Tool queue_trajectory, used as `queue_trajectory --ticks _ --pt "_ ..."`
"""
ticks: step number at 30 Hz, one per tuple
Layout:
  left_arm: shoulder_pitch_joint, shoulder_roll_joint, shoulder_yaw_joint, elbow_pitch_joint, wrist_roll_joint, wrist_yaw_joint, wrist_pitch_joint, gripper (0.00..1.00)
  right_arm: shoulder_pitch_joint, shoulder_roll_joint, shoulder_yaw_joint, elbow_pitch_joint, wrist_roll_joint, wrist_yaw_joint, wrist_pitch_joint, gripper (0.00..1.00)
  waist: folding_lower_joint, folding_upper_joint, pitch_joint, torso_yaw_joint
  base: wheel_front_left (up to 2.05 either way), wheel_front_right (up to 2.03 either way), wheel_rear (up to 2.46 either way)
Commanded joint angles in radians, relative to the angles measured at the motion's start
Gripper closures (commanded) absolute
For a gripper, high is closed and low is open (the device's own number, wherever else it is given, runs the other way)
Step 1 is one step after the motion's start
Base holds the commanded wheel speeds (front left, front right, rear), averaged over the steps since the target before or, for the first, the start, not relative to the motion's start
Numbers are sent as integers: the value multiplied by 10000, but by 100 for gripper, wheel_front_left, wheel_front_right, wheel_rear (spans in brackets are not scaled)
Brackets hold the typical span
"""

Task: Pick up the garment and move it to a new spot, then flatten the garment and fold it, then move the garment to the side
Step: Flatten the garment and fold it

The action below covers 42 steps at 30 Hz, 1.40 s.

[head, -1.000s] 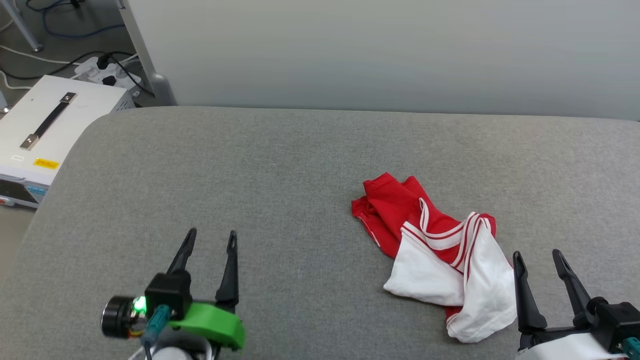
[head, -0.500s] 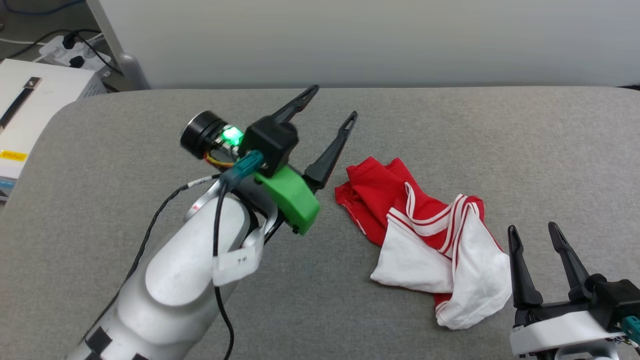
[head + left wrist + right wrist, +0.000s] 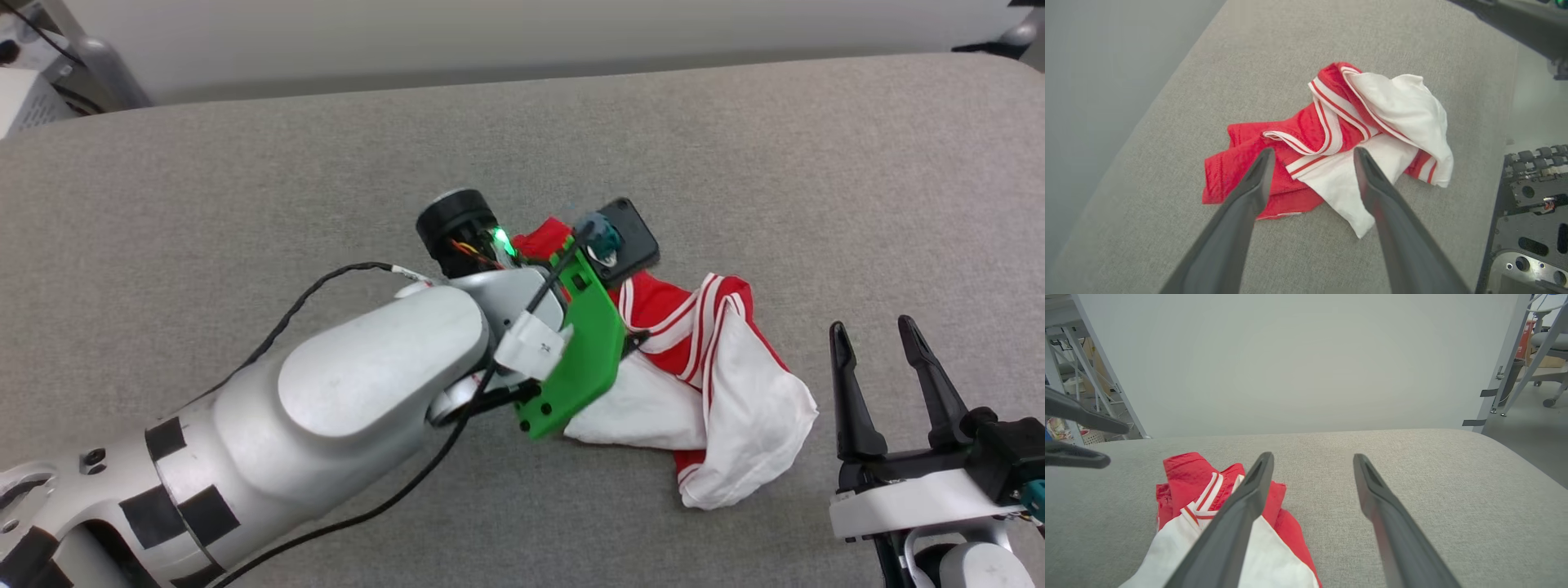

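Left gripper (image 3: 1313, 152): jaws wide apart, nothing gripped. It's pointing down at the garment (image 3: 1331, 122), which sits straight ahead of the tips. In the left wrist view, your left-hand finger (image 3: 1257, 179) lines up over the red body fabric. The right-hand finger lines up over a white sleeve panel, and the striped trim runs across the gap between them. The fingers look clear of the cloth. In the right wrist view their tips show off to the left, one about at the surface's far edge and the other below it, so read it as hovering. Contact can't be ruled out from the wrist camera alone.

From the head view, the pale left forearm (image 3: 367, 367) and green wrist bracket (image 3: 584, 351) cover the near-left part of the heap, so you can't see those fingers there.

Right gripper (image 3: 872, 325): also spread wide and empty, low over the grey fabric surface (image 3: 245, 180). The garment is just to the left of its left finger, with its white part nearest. Bare surface lies between and ahead of the two fingers.

The garment is a crumpled heap, not flat. White sleeve folds lie toward the right gripper's side and bunched red toward the far side. It lies between your two grippers, nearer the left one.
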<state>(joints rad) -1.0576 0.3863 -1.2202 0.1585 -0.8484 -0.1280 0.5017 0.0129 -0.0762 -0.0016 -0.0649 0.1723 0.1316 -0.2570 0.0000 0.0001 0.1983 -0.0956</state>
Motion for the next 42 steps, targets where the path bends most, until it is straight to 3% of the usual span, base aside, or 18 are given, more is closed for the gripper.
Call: queue_trajectory --ticks 1,5,11,25,26,27,32,37,42 --pt "-210 39 -243 -96 -170 -26 262 0 -186 23 9 -25 93 -9 -48 0 0 -1 454 -394 0 0 0" --pt "-41 -19 -578 -201 75 -26 1042 0 -349 63 60 -38 130 -9 -48 0 0 -1 753 -632 0 0 0" --pt "1376 -193 -597 -494 1348 -26 2501 0 -604 103 41 -92 157 -9 -48 0 0 -1 1245 -864 0 0 0" --pt "1977 -363 -599 1155 2653 -26 2394 1 -987 88 80 -108 124 -9 -48 0 0 -1 2003 -858 0 0 0" --pt "2026 -379 -600 1165 2669 -26 2433 66 -988 86 83 -94 124 -9 -48 0 0 -1 1992 -848 0 0 0" --pt "2074 -395 -600 1168 2653 -26 2438 100 -980 85 82 -73 123 -9 -48 0 0 -1 1957 -833 0 0 0" --pt "2051 -405 -600 1296 2698 -26 1834 100 -864 79 -15 4 98 -9 -48 0 0 -1 1593 -648 0 0 0" --pt "1551 -382 -527 1493 2437 -27 -243 100 -602 48 -184 -27 61 -9 -48 0 0 -1 991 -208 0 0 0" --pt "1461 363 309 1523 2150 212 -1757 100 -321 45 -299 -23 30 -9 -48 0 0 -1 469 258 0 0 0"
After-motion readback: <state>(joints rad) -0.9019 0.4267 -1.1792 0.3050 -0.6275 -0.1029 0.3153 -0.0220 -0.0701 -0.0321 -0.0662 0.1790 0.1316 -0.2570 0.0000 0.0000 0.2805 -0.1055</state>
